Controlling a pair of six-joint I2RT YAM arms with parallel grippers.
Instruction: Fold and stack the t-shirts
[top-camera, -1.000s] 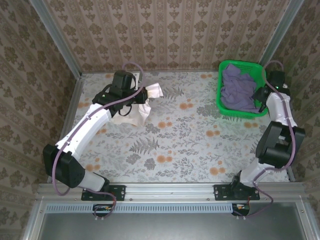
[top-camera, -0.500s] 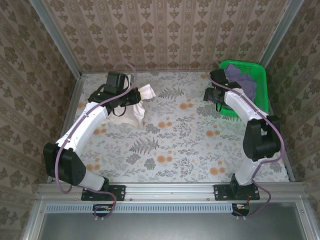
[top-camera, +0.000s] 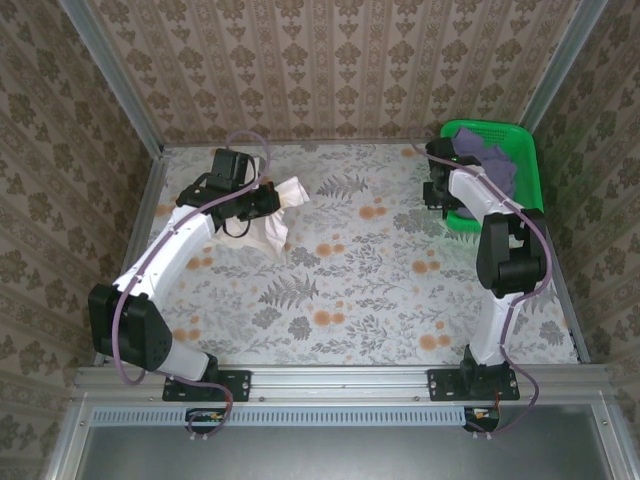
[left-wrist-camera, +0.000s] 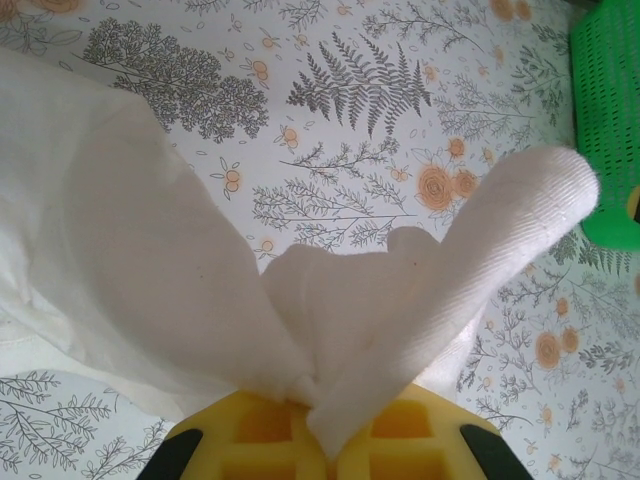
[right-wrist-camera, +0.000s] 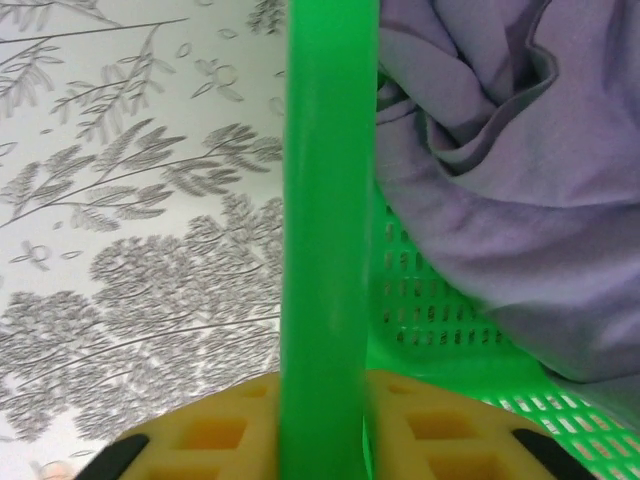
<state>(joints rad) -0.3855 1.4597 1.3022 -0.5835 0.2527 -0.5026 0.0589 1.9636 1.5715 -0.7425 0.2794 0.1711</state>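
Top external view: a table (top-camera: 340, 290) with a fern-and-flower printed surface carries two white-and-black arms. At its far right corner sits a green mesh basket (top-camera: 529, 172) of rigid plastic, rectangular with rounded corners. It holds the lavender-purple t-shirt (top-camera: 490, 160), crumpled in soft folds. The cream-white t-shirt (top-camera: 272, 228) lies bunched at the far left of the table, with one part raised above the rest.

The left gripper (top-camera: 268, 196) is clamped tight on that raised part. The right gripper (top-camera: 438, 195) sits at the basket's left rim, well apart from the left one.

Left wrist view gives the closer detail: yellow waffle-moulded fingers (left-wrist-camera: 250, 442) pinch a gathered fold of the cream cloth. Its fine ribbed knit shows on a rounded flap rising to the right.

Right wrist view gives the closing grip on the basket — the smooth, thick rim (right-wrist-camera: 325, 200) runs upright between the yellow pads (right-wrist-camera: 200, 435). They lie close to it on either side, and the jaws stand narrowly apart, still closing on the rim. Just right of the rim, the perforated basket wall and the lavender cloth touch.
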